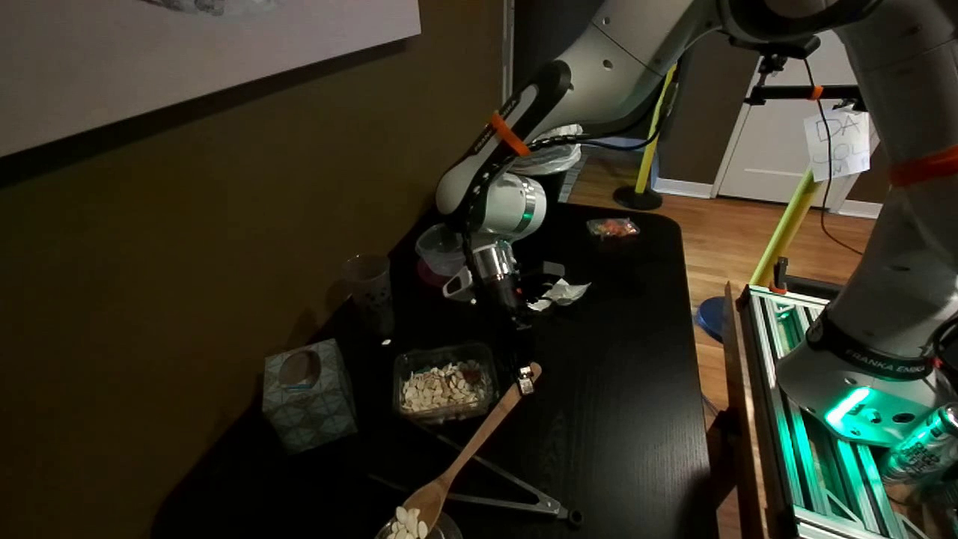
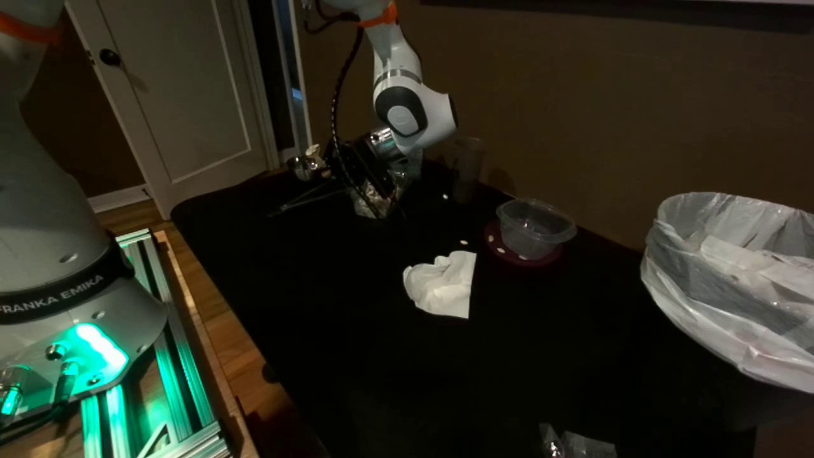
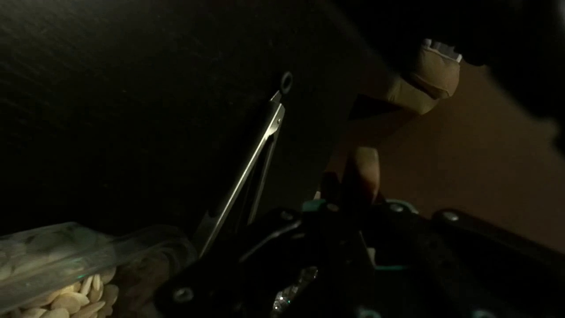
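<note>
My white arm wears orange bands and black cable, my base glows green, my black end effector shows silver screws.

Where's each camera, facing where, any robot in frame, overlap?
An exterior view: raised, tissue box end, looking along the table; arm, base, pincer show.
An exterior view: raised, lined bin end, facing roughly opposite; arm, base.
Wrist view: on the wrist, looking past the pincer at tongs, pumpkin seeds.
Shared by both exterior views: clear bowl, napkin.
</note>
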You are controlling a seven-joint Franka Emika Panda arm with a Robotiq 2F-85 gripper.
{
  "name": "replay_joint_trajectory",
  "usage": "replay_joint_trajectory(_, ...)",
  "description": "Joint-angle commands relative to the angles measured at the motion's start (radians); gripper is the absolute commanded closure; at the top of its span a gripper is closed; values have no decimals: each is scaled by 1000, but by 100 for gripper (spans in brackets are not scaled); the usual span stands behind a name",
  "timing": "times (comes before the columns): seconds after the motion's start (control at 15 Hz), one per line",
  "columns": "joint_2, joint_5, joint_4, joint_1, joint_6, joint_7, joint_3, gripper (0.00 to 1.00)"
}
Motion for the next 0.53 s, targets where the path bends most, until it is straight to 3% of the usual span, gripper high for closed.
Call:
replay_joint_trajectory(0.0, -49, -18, -62, 13, 72, -94, -7, 97)
replay_joint_trajectory(0.47, -95, 24, -133, 12, 208, -256, 9, 97)
